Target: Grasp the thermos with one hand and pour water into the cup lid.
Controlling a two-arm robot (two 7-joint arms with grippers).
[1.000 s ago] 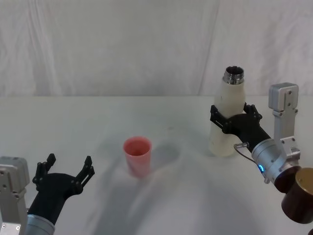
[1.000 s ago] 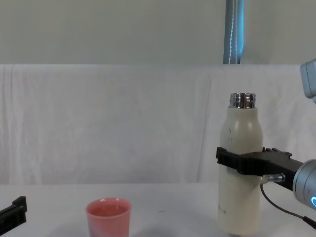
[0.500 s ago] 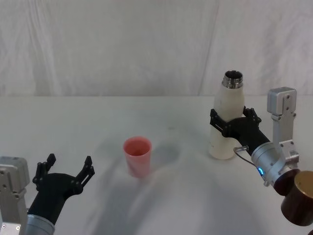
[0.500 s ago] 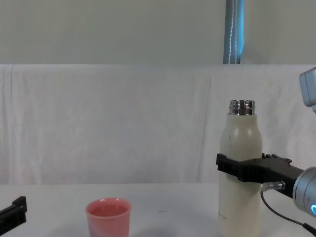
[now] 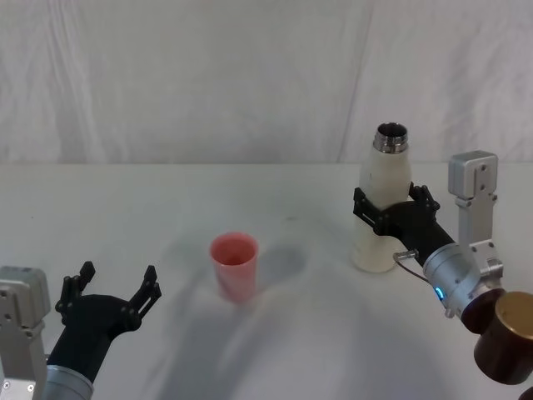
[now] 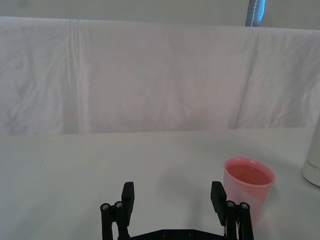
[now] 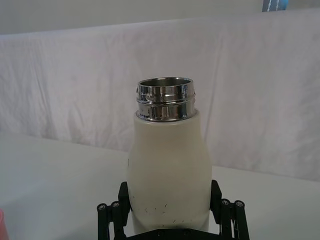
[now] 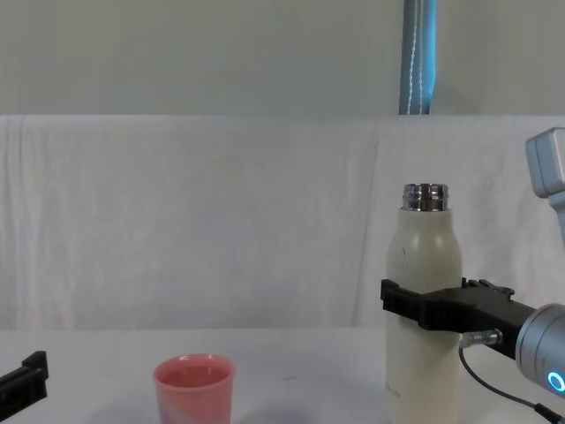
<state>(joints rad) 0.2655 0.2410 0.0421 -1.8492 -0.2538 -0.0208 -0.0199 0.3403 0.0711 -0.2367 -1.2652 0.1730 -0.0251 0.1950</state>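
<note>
Standing upright toward the table's (image 5: pixel 125 208) right edge, the thermos (image 5: pixel 381 208) was pinched at mid-height by the right gripper (image 5: pixel 389 210), 1 finger on each side. Near the table's middle sat the cup lid (image 5: pixel 234 265). The left gripper (image 5: pixel 112 292), fingers spread, hovered by the near-left corner.
</note>
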